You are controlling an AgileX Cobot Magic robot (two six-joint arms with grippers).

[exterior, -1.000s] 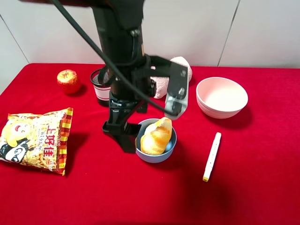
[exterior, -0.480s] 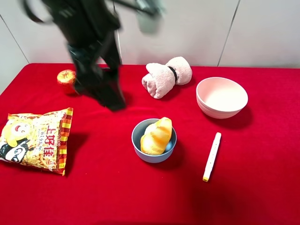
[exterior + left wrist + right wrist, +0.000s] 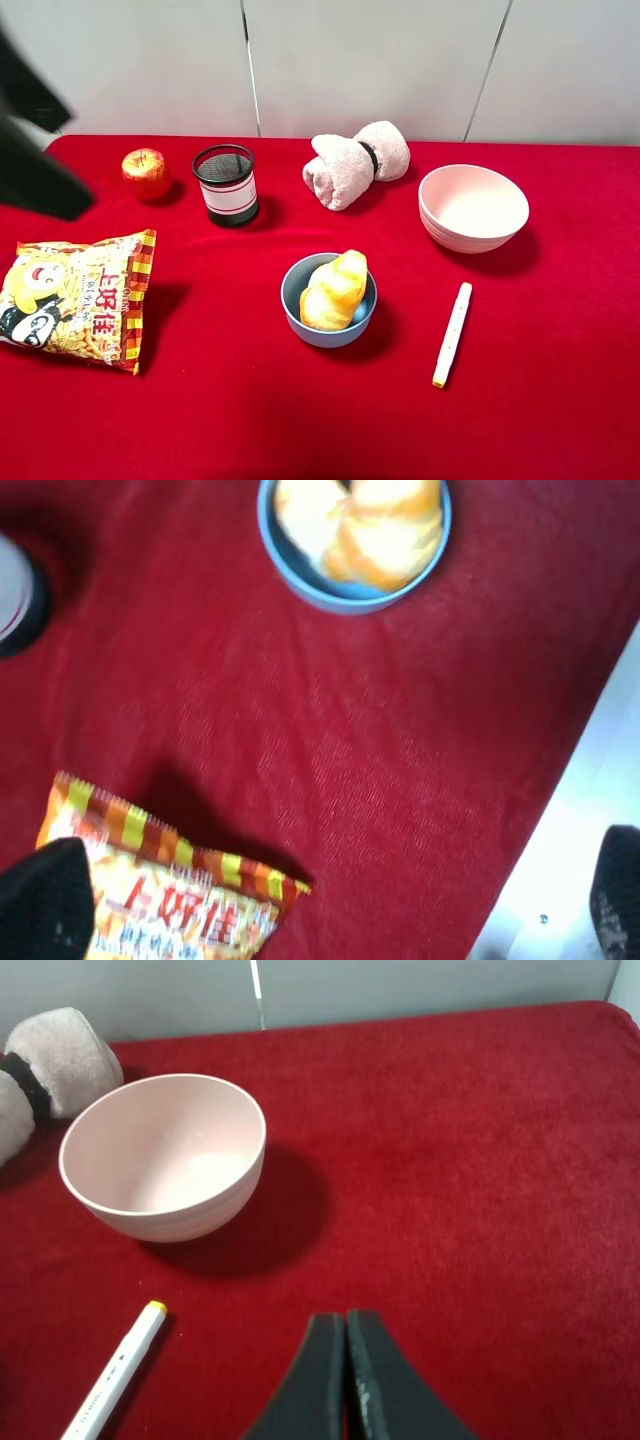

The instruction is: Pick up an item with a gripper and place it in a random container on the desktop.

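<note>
Nearest the front edge of the desk (image 3: 250, 420), the red cloth lies bare across the whole width. Just behind that, a snack bag (image 3: 75, 298) sits at the left edge and a white marker (image 3: 451, 333) lies right of centre. Between them stands the light-blue bowl (image 3: 296, 318), with the bread roll (image 3: 334, 290) resting inside it and rising above the rim. The bowl touches no other object, with bare cloth on every side.

Further back, the pale pink bowl (image 3: 472, 208) stands to the right, near the marker's far end but apart from it. Along the far edge are an apple (image 3: 145, 173), a black mesh cup (image 3: 225, 184) and a rolled pink towel (image 3: 355, 162), each separate from the next.

The left end effector (image 3: 330, 900) is spread wide and holds nothing; its wrist view looks down on the bowl, roll and bag corner. The right end effector (image 3: 345, 1360) has its fingers pressed together, empty, over bare cloth near the pink bowl.
</note>
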